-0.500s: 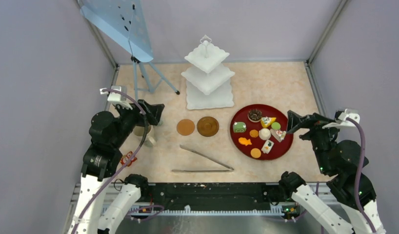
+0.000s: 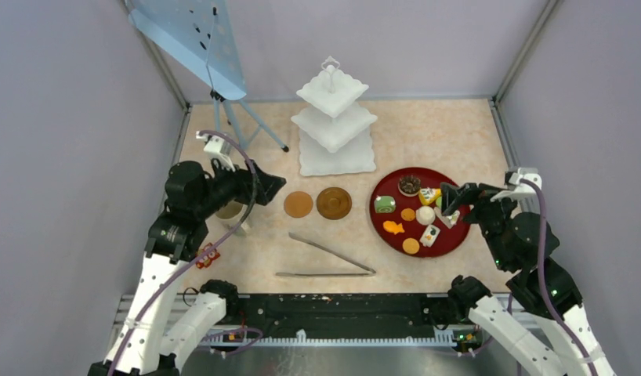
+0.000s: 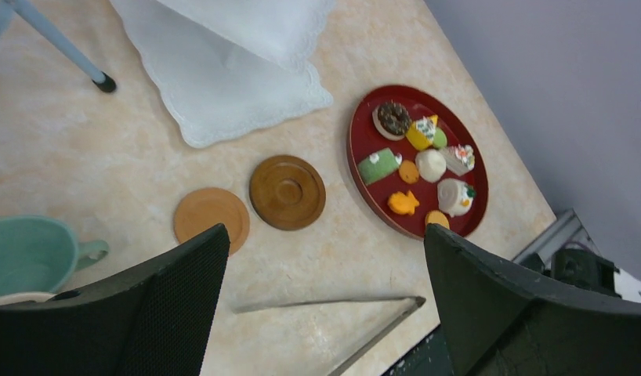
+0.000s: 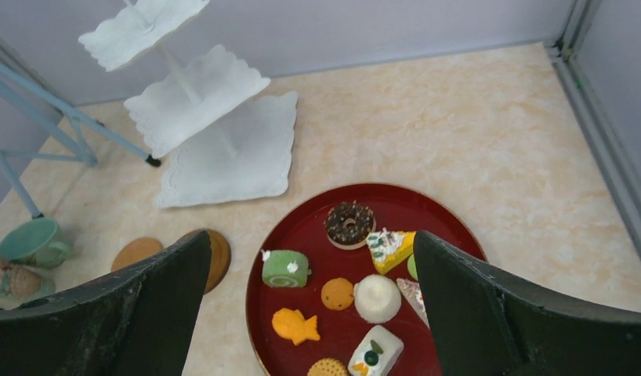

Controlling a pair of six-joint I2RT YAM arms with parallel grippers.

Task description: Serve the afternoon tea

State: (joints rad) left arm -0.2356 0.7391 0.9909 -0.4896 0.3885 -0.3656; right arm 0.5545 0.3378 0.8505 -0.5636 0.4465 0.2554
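Observation:
The toy sweets lie on a dark-red round tray: chocolate doughnut, yellow wedge, green roll, orange disc, white round and orange fish. The teal cup stands at the table's left, with a cream mug beside it; my left arm mostly hides both in the top view. My left gripper is open and empty, above the table between the cups and the coasters. My right gripper is open and empty over the tray's right edge.
A white three-tier stand is at the back centre. Two round brown coasters lie left of the tray. Long metal tongs lie open near the front edge. A blue stand is at the back left.
My left gripper has moved right, towards the coasters. My right gripper has moved left, over the tray's right edge. The sweets and cups have not moved.

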